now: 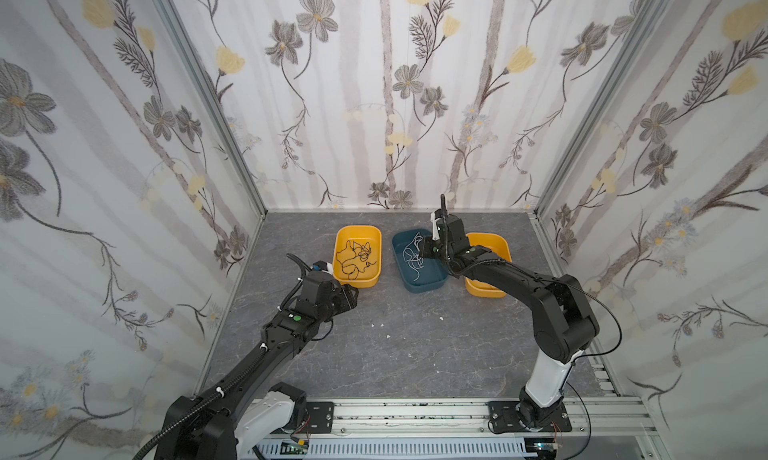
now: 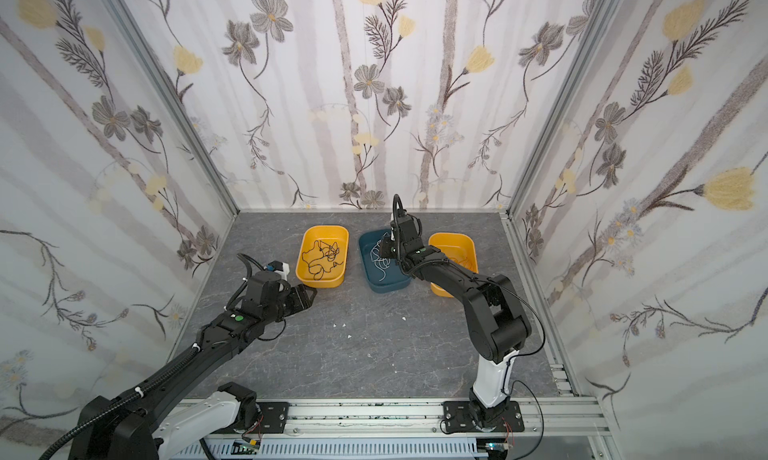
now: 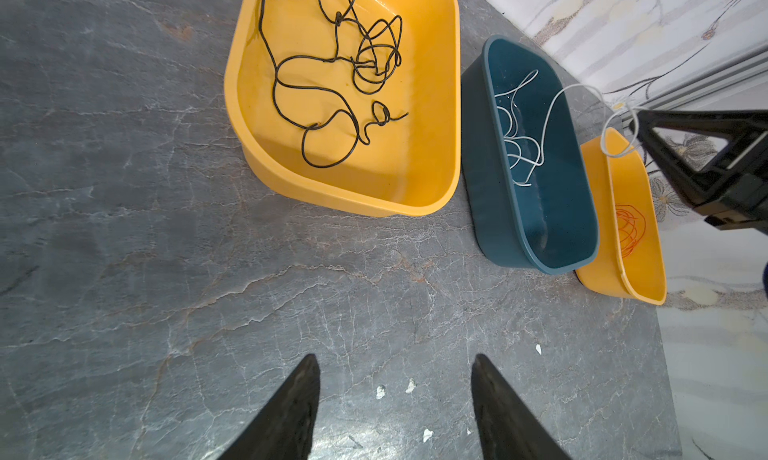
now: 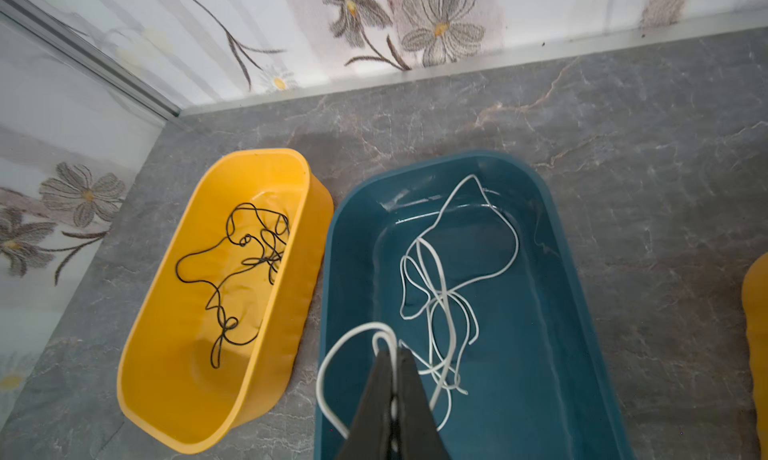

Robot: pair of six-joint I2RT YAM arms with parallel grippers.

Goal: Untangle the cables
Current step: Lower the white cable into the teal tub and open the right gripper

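Inside the blue tray lay the white cable, one loop pinched in the right gripper. The black cable filled the left yellow tray, the orange cable the right yellow tray; the left gripper hung open over the table.

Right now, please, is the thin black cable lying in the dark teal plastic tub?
No, the thin black cable lies in the left-hand yellow plastic tub instead.

Stereo head high at the front, tilted down over the whole grey table, both top views nearly alike, left wrist camera low, standing back from the row of bins, right wrist camera close over the blue bin and white cable, seen in all views
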